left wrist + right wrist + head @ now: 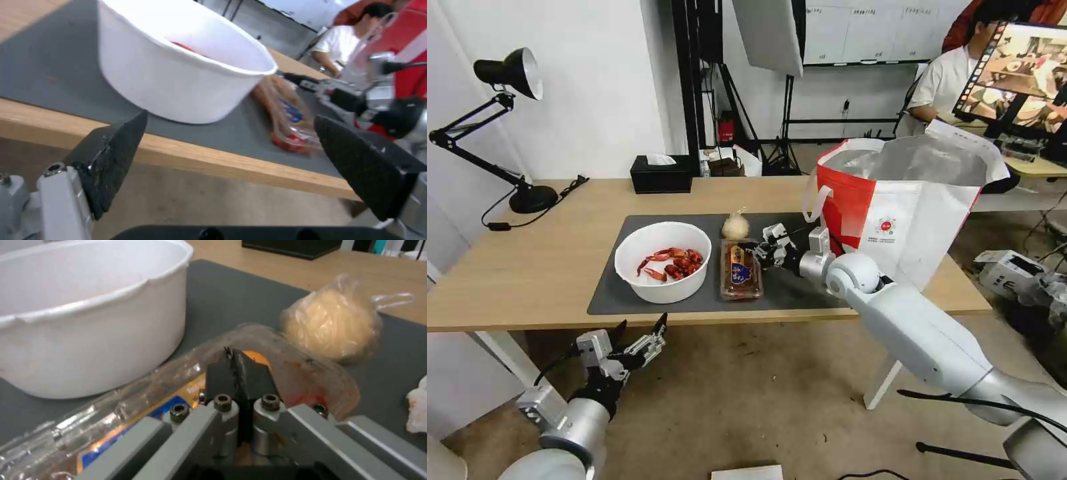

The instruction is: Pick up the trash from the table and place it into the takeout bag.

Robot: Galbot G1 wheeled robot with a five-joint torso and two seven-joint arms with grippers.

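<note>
Right gripper [233, 365]: middle of the head view, low over the mat, jaws pressed together on the far part of the clear tray's top. From the wrist view the pads look pinched on thin plastic, nothing more.
Risk with that grip: thin, springy plastic could slip out or buckle once lifted (my guess), tipping scraps onto the grey mat [627, 267].
Bowl [663, 261]: left of the tray, almost touching it, red shells inside. A sideways swing of the tray could nudge it.
Pouch [736, 225]: just behind the tray, toward the upper centre of the head view; easily knocked if the arm pulls back that way.
Tissue [418, 408]: a white scrap at the right edge of the right wrist view, near the arm's path.
Bag [910, 200]: upper right, standing open on the table [527, 267]. Soft walls; a tray catching the rim could fold it shut or topple it.
Left gripper [639, 340]: lower left, below the table edge, jaws wide apart, empty.
</note>
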